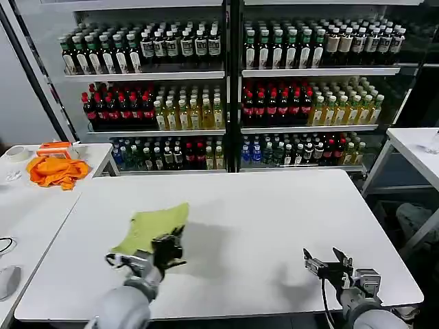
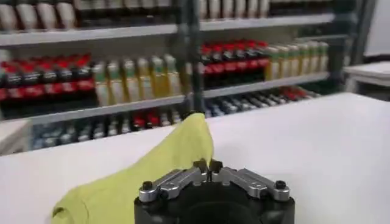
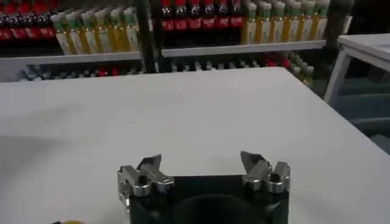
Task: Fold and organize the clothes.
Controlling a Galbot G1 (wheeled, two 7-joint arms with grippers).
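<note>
While left tool pinches T-shirt — bottle labels unreadable.

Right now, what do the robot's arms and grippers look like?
Both arms are rounded light-grey shells. The left gripper and right gripper are black blocks carrying silver metal fingers with dark bolts at the joints. A thin black cable runs down beside the right wrist.
</note>
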